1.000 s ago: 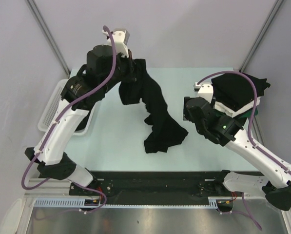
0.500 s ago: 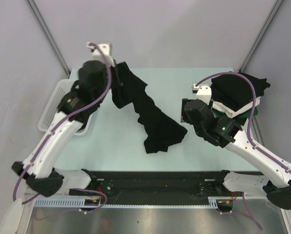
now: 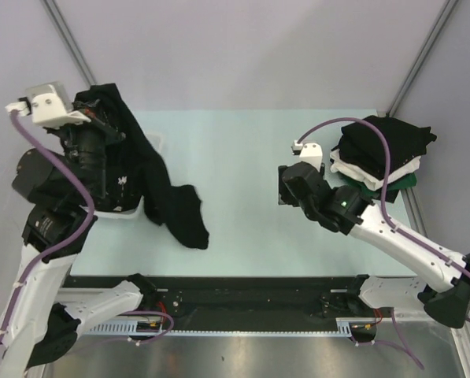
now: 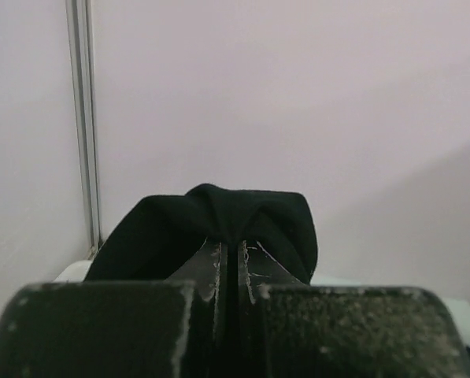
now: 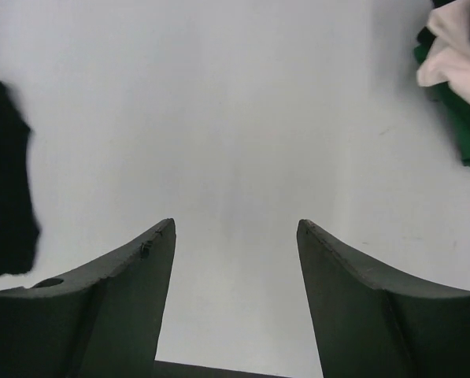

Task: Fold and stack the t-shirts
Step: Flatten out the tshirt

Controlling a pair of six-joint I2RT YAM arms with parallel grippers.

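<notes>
My left gripper (image 3: 91, 110) is raised high at the far left and is shut on a bunched edge of a black t-shirt (image 3: 152, 177). The shirt hangs down from it, and its lower end rests on the table near the front left. In the left wrist view the fingers (image 4: 211, 264) pinch the black cloth (image 4: 219, 213). My right gripper (image 3: 286, 185) is open and empty over bare table at centre right (image 5: 235, 228). A stack of folded shirts (image 3: 380, 150), black over white and green, sits at the right edge. Its corner shows in the right wrist view (image 5: 455, 79).
A white mesh basket (image 3: 157, 143) stands at the left table edge, mostly hidden behind my left arm and the hanging shirt. The shirt's lower end shows at the left edge of the right wrist view (image 5: 2, 181). Grey walls with metal posts enclose the table.
My left arm has swung left and up, dragging the black shirt from the table's middle to the left side. My right gripper has shifted slightly left, still open.
</notes>
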